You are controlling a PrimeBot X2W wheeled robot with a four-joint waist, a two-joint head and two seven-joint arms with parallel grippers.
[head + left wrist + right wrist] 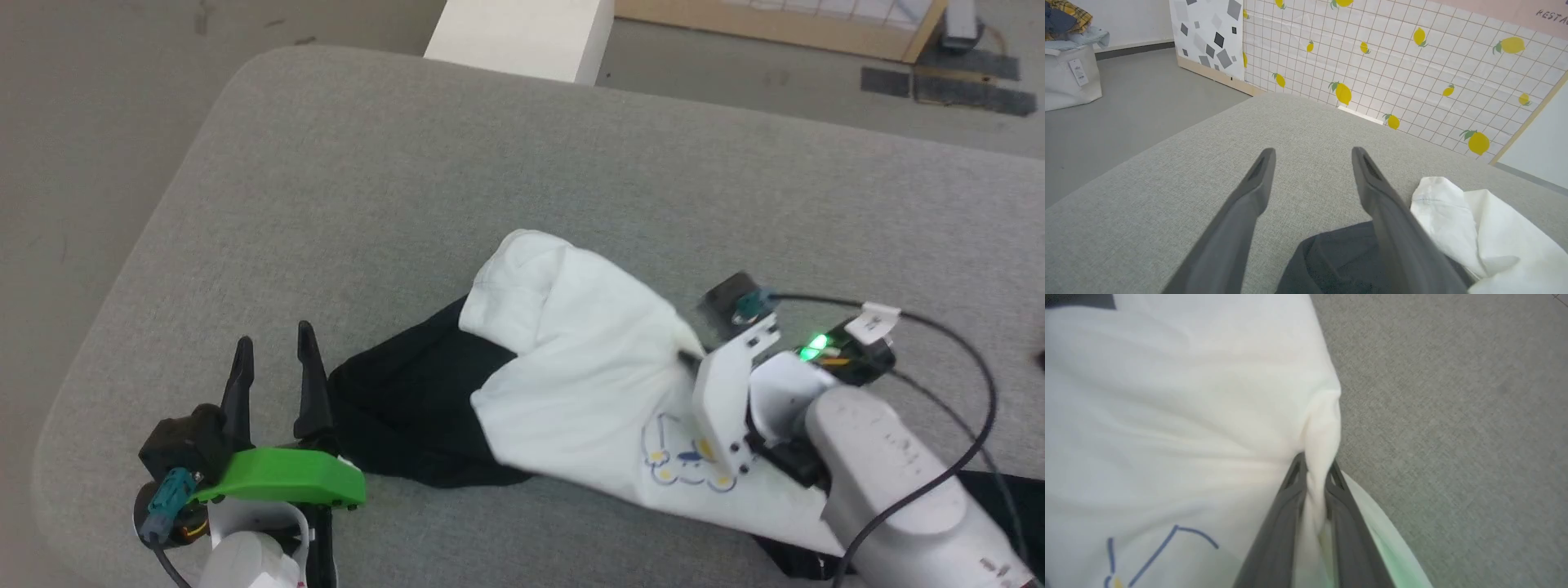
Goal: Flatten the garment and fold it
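Grey fabric-covered tabletop (326, 204) with rounded corners carries the garment (571, 367), which lies crumpled on the near half, closer to the robot's right than its left. The garment's long axis runs across the head view from left to lower right. The black part (408, 408) forms the left end. The bunched white body takes up the middle and right, and the far end passes under the right forearm. One rounded white lobe points up and away from the robot. Beyond the tabletop in the left wrist view stands a grid-patterned panel (1412, 61) printed with lemons. On the floor at that view's upper left sits a white fabric bin (1065, 81) holding a heap of clothes (1069, 20), among them a yellow plaid piece and a pale blue one. A white block (522, 33) stands past the tabletop's far edge. The right gripper (1316, 465) is clenched on a gathered ridge of the white cloth, which is squeezed between its two fingers. The left gripper (273, 339) stands released, fingers spread with nothing between their tips. Its inner finger is just beside the edge of the black part, though whether they touch cannot be told. A small print (686, 465) of blue outline and yellow dots shows on the white cloth, just beside the right gripper's mount.
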